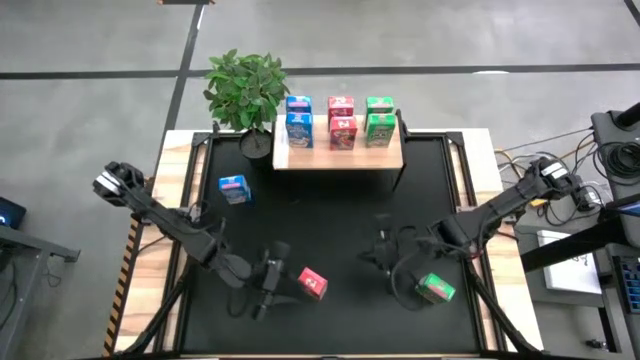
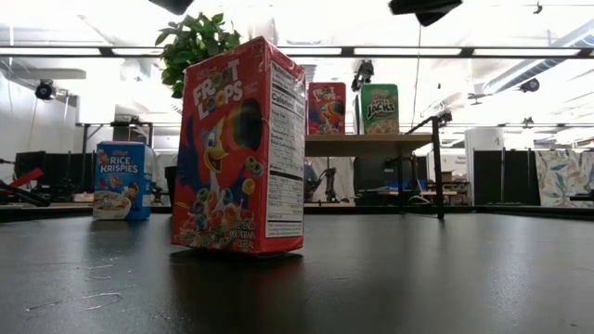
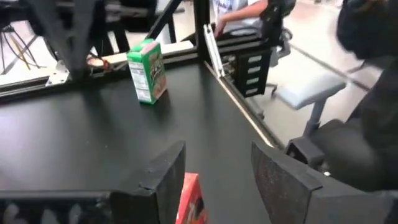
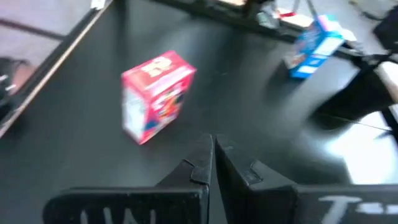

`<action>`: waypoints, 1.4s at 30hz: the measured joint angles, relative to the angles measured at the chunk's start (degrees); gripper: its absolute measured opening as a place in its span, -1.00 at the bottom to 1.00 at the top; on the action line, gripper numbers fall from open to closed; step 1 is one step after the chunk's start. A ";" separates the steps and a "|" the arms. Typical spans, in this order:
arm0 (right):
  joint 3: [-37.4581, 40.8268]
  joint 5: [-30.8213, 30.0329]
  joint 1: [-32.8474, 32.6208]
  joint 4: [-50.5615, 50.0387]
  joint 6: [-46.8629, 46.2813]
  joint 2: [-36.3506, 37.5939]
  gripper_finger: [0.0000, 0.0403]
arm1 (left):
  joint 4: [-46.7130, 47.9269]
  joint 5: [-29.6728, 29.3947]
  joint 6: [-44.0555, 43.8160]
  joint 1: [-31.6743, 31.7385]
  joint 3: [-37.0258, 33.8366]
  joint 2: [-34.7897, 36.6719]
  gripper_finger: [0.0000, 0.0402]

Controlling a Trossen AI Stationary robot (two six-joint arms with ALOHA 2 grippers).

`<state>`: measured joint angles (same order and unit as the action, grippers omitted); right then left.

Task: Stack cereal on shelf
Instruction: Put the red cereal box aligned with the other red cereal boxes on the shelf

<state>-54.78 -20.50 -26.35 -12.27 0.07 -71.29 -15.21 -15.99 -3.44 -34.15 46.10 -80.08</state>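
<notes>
Seen from above, the shelf (image 1: 338, 156) is standing at twelve o'clock on the worktop (image 1: 330, 215), hard against the far edge. Six cartons are sitting on it in three pairs: blue (image 1: 298, 122), red (image 1: 342, 124) and green (image 1: 379, 121). A potted plant (image 1: 246, 88) is crowding the shelf's ten o'clock corner.

Three cartons are remaining on the black mat. A loose blue carton (image 1: 233, 188) is standing at about nine o'clock, well apart from everything. A red carton (image 1: 312, 283) is standing upright near six o'clock, close to the near edge. A green carton (image 1: 436, 289) is sitting at about four o'clock, near the right edge.

The left pincer (image 1: 275, 281) is hovering just beside the red carton on its nine o'clock side, fingers (image 3: 163, 180) standing apart and released, with the carton's top showing between them in the wrist view. No contact is visible.

The right pincer (image 1: 393, 264) is waiting at about three o'clock, just beside the green carton, its fingers (image 4: 200, 163) clenched together on nothing.

The centre of the mat, between the shelf's front edge and both arms, is lying open.
</notes>
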 joint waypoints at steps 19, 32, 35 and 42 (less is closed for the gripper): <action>0.76 -0.54 -5.50 -5.64 -0.95 3.30 -0.96 | 12.46 1.17 6.45 5.62 6.98 -9.06 0.54; 0.83 -0.54 -5.50 -5.90 -1.09 3.28 -0.96 | 12.27 6.49 6.94 8.42 4.84 -10.21 0.18; 0.83 -0.54 -5.50 -5.91 -1.65 3.28 -0.96 | 12.18 6.49 6.93 8.40 4.84 -10.64 0.00; 1.03 -0.54 -5.50 -5.95 -3.08 3.28 -0.96 | 13.22 6.46 8.11 8.41 5.13 -9.91 -0.34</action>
<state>-53.76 -21.04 -31.86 -18.22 -3.01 -68.01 -1.99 -9.53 4.67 -25.74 51.23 -90.00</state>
